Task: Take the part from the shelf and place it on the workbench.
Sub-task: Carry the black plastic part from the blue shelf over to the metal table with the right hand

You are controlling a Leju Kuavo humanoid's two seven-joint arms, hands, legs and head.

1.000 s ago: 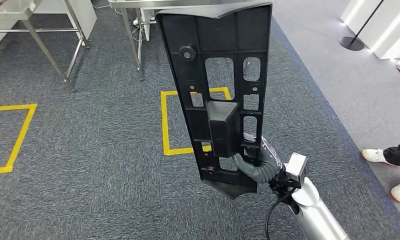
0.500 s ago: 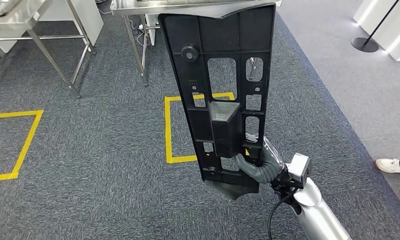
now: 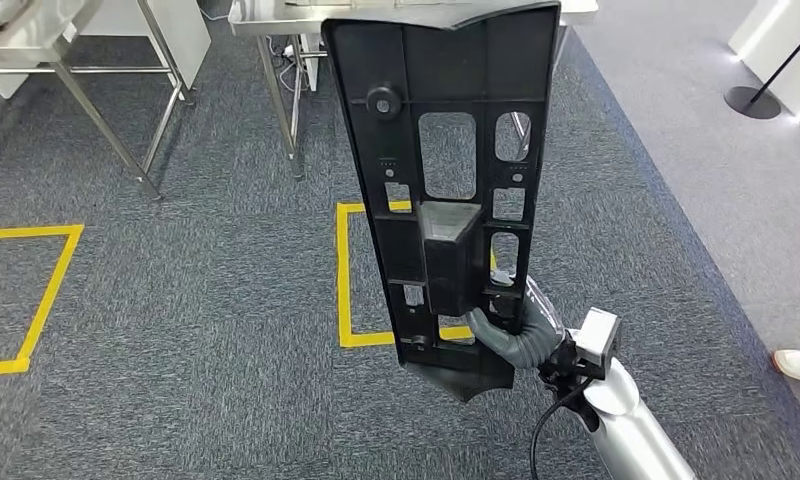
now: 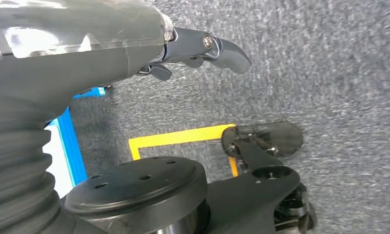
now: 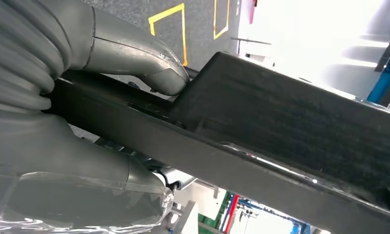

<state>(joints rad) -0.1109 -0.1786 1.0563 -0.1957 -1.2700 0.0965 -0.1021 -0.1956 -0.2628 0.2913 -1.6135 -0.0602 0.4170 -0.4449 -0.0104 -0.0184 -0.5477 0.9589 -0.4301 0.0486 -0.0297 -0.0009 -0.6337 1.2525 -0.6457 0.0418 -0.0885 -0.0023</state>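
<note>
The right robot hand point(image 3: 516, 335) grips the part point(image 3: 446, 180) near its lower end, holding it upright for carrying. The surface point(image 3: 276, 15) stands beyond. The left robot hand point(image 4: 198, 48) hangs loosely curled, holding nothing.

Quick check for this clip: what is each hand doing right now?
Left hand: holds nothing, fingers apart, over the carpet.
Right hand: grips the black part near its lower end, holding it upright.

Matt black plastic part point(image 3: 446, 180), rough grey carpet point(image 3: 176, 300), shiny metal table legs point(image 3: 111, 120).
</note>
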